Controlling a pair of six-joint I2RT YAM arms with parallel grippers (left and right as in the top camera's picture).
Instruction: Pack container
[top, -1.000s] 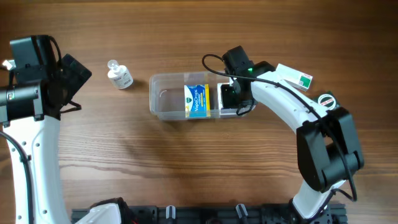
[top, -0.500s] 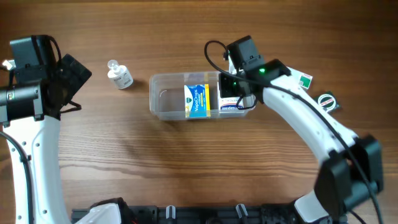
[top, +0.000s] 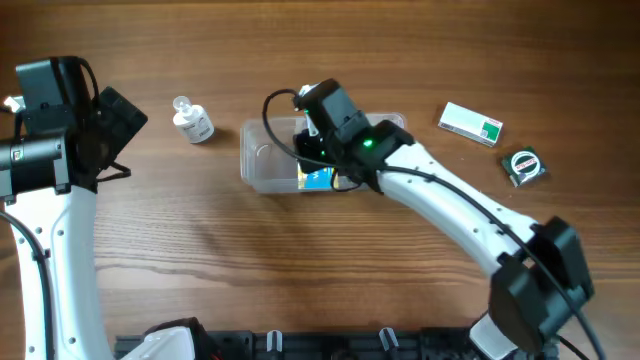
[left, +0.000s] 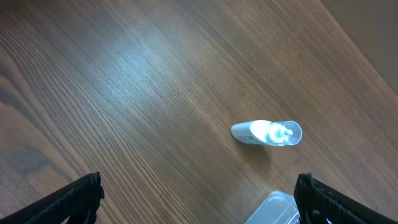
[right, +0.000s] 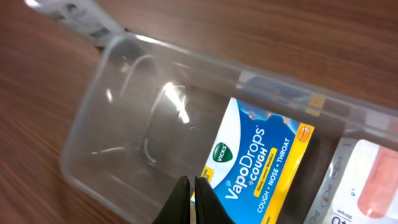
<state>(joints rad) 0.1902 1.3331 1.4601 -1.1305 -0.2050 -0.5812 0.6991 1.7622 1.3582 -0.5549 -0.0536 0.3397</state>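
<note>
The container (top: 260, 160) is a clear shallow tub in the middle of the table. Inside it lies a blue and yellow VapoDrops bag (right: 264, 155), partly hidden under my right arm in the overhead view, with a white packet (right: 364, 180) beside it at the right end. My right gripper (right: 191, 190) hangs shut and empty above the tub's middle, over the bag's left edge (top: 312, 148). The left half of the tub holds nothing. My left gripper (left: 199, 205) stands wide open at the far left, with nothing between its fingers.
A small white bottle (top: 192, 120) stands upright left of the tub, also in the left wrist view (left: 267, 132). A white and green box (top: 471, 123) and a round tape measure (top: 524, 165) lie on the table to the right.
My right arm has swung left from the tub's right end to above its middle, jaws shut throughout. The left arm has not moved.
</note>
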